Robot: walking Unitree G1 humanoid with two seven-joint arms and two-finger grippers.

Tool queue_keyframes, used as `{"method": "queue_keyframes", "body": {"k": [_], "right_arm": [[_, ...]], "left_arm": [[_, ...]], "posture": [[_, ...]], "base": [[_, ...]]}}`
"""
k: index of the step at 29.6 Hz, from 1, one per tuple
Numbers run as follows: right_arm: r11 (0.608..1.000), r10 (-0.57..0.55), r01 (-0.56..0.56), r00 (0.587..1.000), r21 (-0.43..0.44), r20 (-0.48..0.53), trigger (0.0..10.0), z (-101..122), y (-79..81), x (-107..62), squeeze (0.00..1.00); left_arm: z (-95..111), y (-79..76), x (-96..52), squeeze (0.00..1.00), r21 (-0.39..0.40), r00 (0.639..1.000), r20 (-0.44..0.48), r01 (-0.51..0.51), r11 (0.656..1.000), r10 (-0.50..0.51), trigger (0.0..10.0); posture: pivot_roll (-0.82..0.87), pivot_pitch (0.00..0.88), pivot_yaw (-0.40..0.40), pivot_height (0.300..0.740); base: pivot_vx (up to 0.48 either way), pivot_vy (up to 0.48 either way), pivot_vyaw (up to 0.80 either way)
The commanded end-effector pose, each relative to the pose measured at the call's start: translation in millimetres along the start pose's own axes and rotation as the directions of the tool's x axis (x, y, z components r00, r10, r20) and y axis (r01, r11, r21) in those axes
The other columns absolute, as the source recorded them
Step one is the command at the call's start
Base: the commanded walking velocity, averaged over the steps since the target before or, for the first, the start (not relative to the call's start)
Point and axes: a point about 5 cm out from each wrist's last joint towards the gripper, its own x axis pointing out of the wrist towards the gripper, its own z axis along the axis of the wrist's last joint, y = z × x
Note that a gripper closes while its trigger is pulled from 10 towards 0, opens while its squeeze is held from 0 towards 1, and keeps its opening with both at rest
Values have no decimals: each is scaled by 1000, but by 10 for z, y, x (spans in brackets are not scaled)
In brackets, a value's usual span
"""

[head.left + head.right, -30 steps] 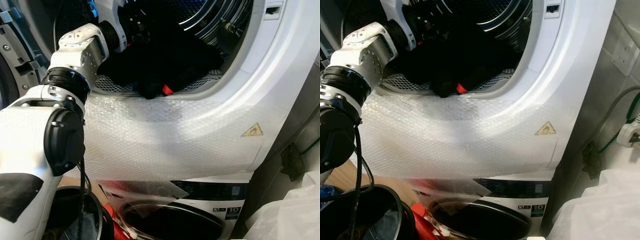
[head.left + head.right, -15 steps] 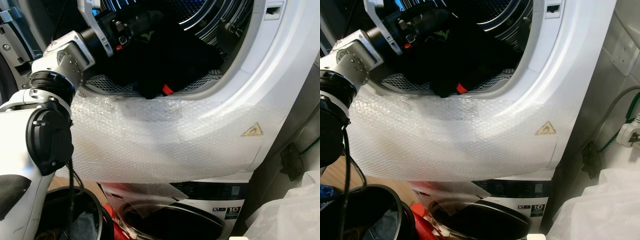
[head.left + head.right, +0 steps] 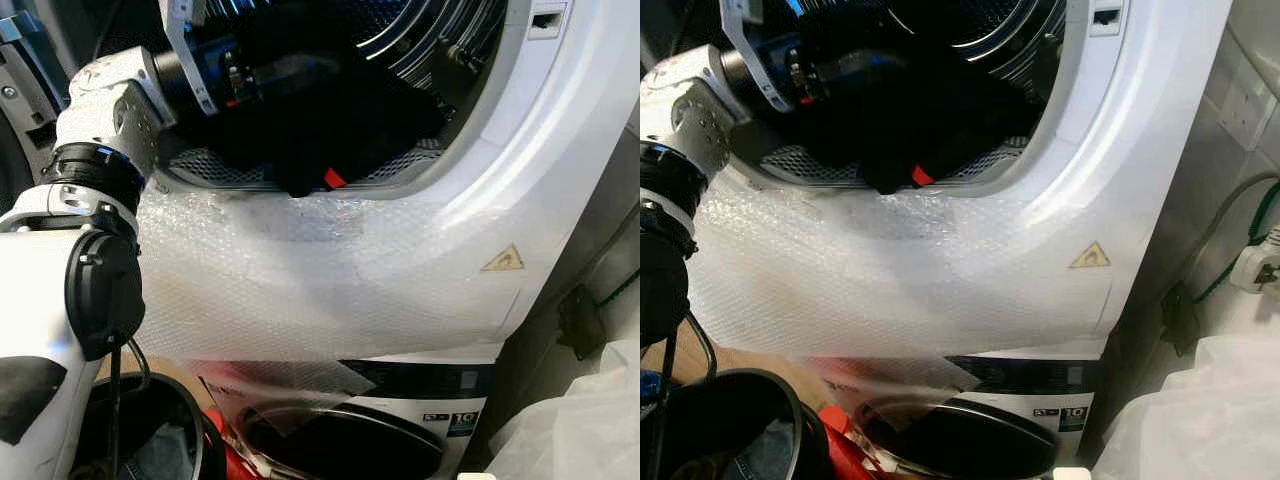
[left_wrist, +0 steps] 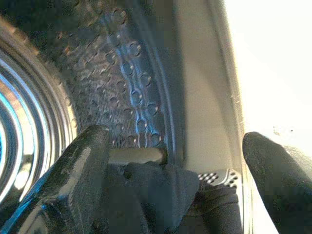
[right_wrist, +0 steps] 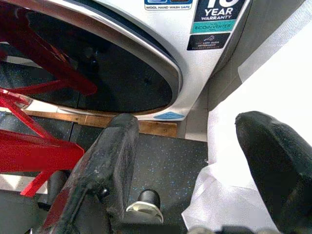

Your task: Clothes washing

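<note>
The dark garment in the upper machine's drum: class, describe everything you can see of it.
The dark garment is a black, soft-looking fabric heap, crumpled and lying in the open drum's mouth. One fold droops over the perforated grey door sill, ending beside a small red tag. Just below hangs the bubble wrap taped over the machine's front. The left gripper reaches into the drum, fingers open on either side of the cloth.

Lower washer (image 5: 204, 73) label (image 5: 218, 14): "YEAR WARRANTY", "ECOINVERTER".
</note>
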Motion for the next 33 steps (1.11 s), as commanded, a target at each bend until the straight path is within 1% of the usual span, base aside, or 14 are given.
{"method": "queue_keyframes", "body": {"k": [1,2,9,12,14,20,21,23,26,27,29,30,32,33], "right_arm": [[1000,10,-10,1000,12,0,10000,-14,40,-11,0],[1000,10,-10,1000,13,0,10000,-17,39,-13,0],[1000,17,-17,1000,15,7,10000,4,51,-6,0],[1000,23,-23,1000,16,9,10000,13,67,-2,0],[999,29,-29,1000,15,10,10000,20,82,0,0],[999,40,-41,999,9,8,10000,30,105,5,0],[999,42,-42,999,8,7,10000,32,109,6,0],[999,37,-38,999,12,6,10000,39,110,11,0],[999,35,-35,999,13,2,10000,49,115,18,0],[999,35,-35,999,12,1,10000,52,122,20,0],[999,35,-35,999,21,1,10000,60,139,22,0],[999,34,-34,999,26,2,10000,65,142,24,0],[999,40,-40,999,22,1,10000,81,169,31,0],[999,40,-40,999,22,1,10000,81,169,31,0]], "left_arm": [[221,-12,68,0,86,996,51,63,994,-68,10000],[261,-45,114,0,103,991,61,111,988,-118,10000],[261,-137,171,0,106,972,41,228,968,-233,10000],[259,-248,190,0,66,940,55,334,940,-337,10000],[192,-394,181,0,28,911,23,410,912,-411,10000],[-69,-626,171,0,-75,891,19,454,888,-454,10000],[-134,-671,188,0,-92,897,22,442,893,-442,10000],[-249,-791,277,0,-111,932,59,363,925,-359,10000],[-307,-1079,468,0,-39,973,74,220,975,-217,10000],[-310,-1116,496,0,-32,980,70,190,981,-187,10000],[-319,-1305,542,0,-22,985,84,151,988,-148,10000],[-322,-1343,548,0,-29,987,88,137,990,-134,10000],[-330,-1457,580,0,-52,994,109,37,998,-31,10000],[-330,-1457,580,0,-52,994,109,37,998,-31,10000]], "posture": [[-139,0,96,740],[-137,0,96,740],[-134,0,96,740],[-122,0,92,740],[-105,0,86,740],[-86,0,86,740],[-86,0,86,740],[-77,0,93,740],[-64,0,105,740],[-64,0,105,740],[-64,0,108,740],[-63,0,110,740],[-58,0,111,740],[-58,0,111,740]], "base": [[0,0,0],[0,0,0],[0,0,0],[0,0,0],[0,0,0],[0,0,0],[0,0,0],[0,0,0],[0,0,0],[0,0,0],[0,0,0],[0,0,0],[0,0,0],[0,0,0]]}}
